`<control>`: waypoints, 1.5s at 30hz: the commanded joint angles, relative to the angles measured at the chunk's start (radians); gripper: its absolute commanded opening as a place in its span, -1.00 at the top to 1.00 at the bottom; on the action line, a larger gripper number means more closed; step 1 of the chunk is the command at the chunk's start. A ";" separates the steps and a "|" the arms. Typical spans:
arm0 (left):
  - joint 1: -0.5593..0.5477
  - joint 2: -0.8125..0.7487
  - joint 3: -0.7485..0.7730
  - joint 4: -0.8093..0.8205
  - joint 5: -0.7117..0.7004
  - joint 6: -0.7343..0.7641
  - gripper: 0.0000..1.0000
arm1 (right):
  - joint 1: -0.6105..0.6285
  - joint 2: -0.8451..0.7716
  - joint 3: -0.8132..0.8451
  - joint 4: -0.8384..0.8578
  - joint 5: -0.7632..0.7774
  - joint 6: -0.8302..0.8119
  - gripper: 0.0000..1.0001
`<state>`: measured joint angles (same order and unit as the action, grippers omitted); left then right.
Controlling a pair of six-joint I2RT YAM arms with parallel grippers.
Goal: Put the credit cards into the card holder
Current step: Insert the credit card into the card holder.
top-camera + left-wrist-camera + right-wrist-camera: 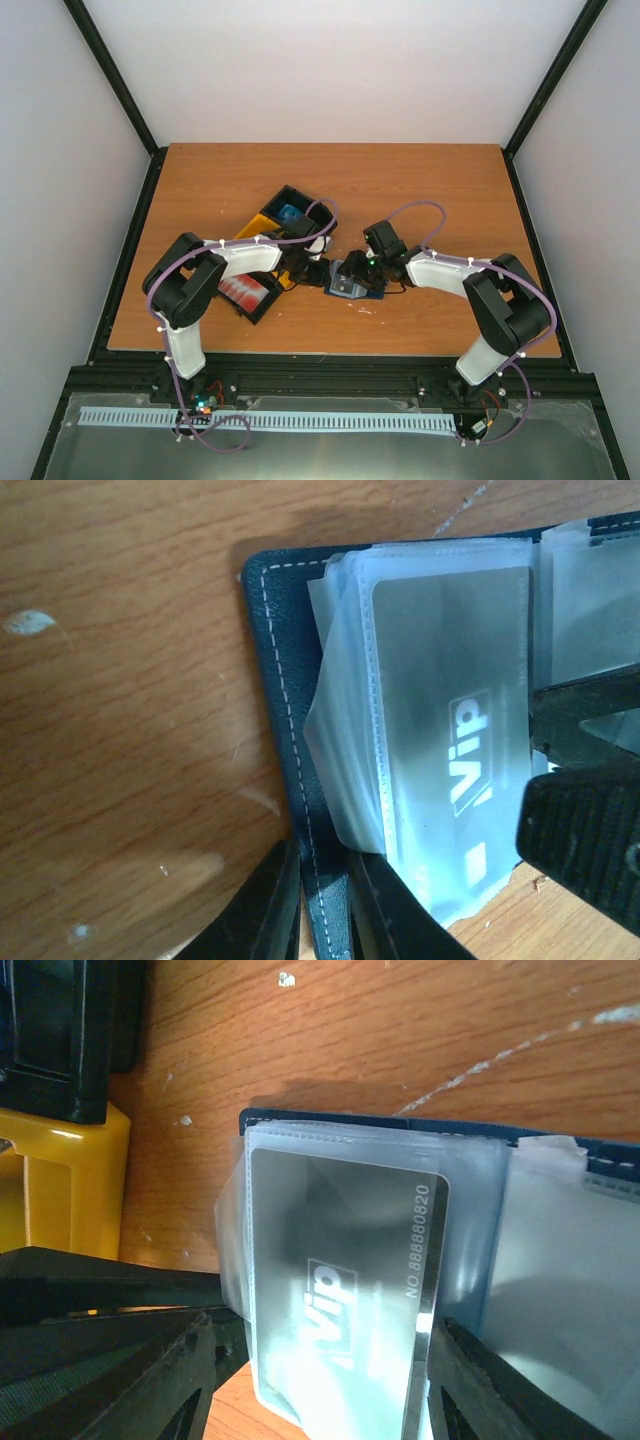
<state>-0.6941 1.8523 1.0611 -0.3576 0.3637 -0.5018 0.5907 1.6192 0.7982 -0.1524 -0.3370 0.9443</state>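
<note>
Dark-blue card holder (355,284) lies open mid-table, a silver Vip card (340,1270) in its clear sleeve; red cards (248,291) at its nine o'clock.

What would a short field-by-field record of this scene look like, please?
card holder: open on the table, clear sleeves showing
silver Vip card: lying inside a clear sleeve
left gripper: fingers pinch the holder's stitched edge
right gripper: fingers either side of the Vip card; grip unclear
red cards: in a black bin left of the holder
</note>
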 commanded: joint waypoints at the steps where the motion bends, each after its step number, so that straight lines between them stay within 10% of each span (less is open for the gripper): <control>1: -0.016 0.028 -0.009 -0.035 -0.001 0.012 0.66 | 0.010 0.014 0.008 0.051 -0.023 -0.059 -0.16; 19: -0.015 -0.111 0.057 -0.075 -0.026 -0.051 0.41 | 0.026 -0.058 0.116 -0.377 0.247 -0.236 0.02; 45: 0.031 0.018 0.036 0.115 0.173 -0.158 0.47 | 0.026 -0.092 0.012 -0.201 0.123 -0.282 0.87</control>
<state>-0.6704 1.8633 1.0771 -0.2756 0.5358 -0.6403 0.6098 1.5482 0.8104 -0.4118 -0.1589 0.6926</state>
